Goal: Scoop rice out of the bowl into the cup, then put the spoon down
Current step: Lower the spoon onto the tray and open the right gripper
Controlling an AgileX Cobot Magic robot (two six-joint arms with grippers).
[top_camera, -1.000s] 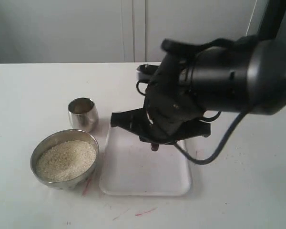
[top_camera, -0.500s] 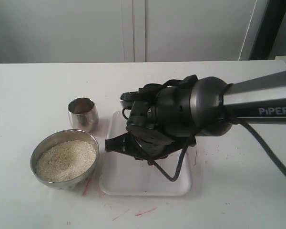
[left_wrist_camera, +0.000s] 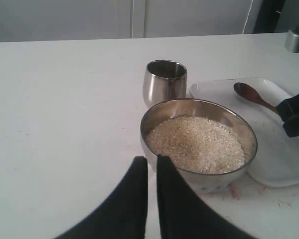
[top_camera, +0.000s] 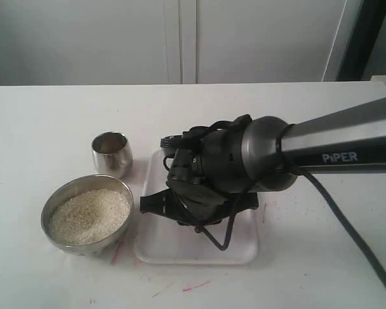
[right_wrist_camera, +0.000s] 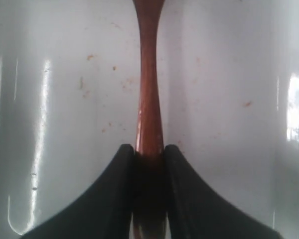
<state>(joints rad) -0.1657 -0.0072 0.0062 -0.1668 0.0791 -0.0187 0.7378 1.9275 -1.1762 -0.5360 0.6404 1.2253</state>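
The right hand (right_wrist_camera: 149, 149) is clenched on the thin handle of the spoon (right_wrist_camera: 149, 99). One finger presses each side of it. The spoon lies flat on the white tray (top_camera: 180, 248), and I think it has just been brought back down. The tray sits about halfway along the bench (top_camera: 51, 116), close to the near edge.

The bowl (top_camera: 51, 206) is just beside the tray, on the side toward the left edge of the bench and also close to the near edge. It is heaped with rice (top_camera: 90, 215), and the heap looks uneven, with a dip in it. The cup (top_camera: 112, 153) stands just behind the bowl, toward the far edge. The inside of the cup is dark, so I cannot tell if any rice is in it.

The left hand (left_wrist_camera: 152, 167) hangs near the bowl, on the side away from the tray. Its fingers are almost pressed together and hold nothing.

So the job looks like it is almost done. The spoon is gripped. Only finishing putting the spoon back down and letting go of it are left to do.
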